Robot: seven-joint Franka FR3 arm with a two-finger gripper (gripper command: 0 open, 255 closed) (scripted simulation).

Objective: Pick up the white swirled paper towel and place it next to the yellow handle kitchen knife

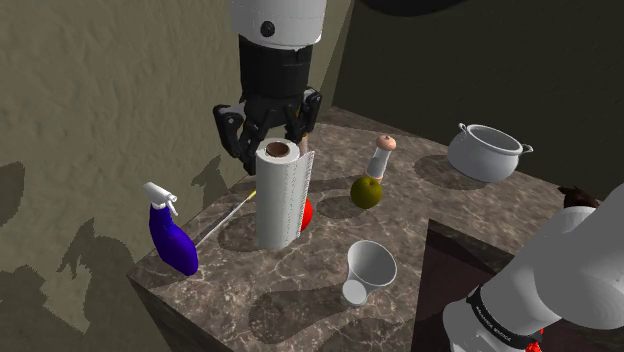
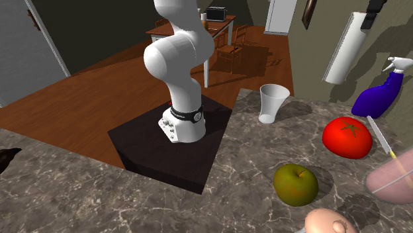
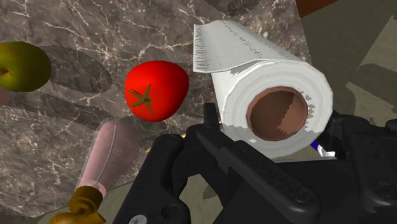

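Our black two-finger end effector (image 1: 275, 140) is clenched around the top of the white paper towel roll (image 1: 278, 205) with a brown core, which hangs straight below it, long axis near upright, seemingly clear of the dark marbled worktop (image 1: 300, 295). We see the thin yellow-handled kitchen knife (image 2: 380, 134) lying flat just to the shoulder view's left of the roll, so we judge the coming move short: leftward and down.
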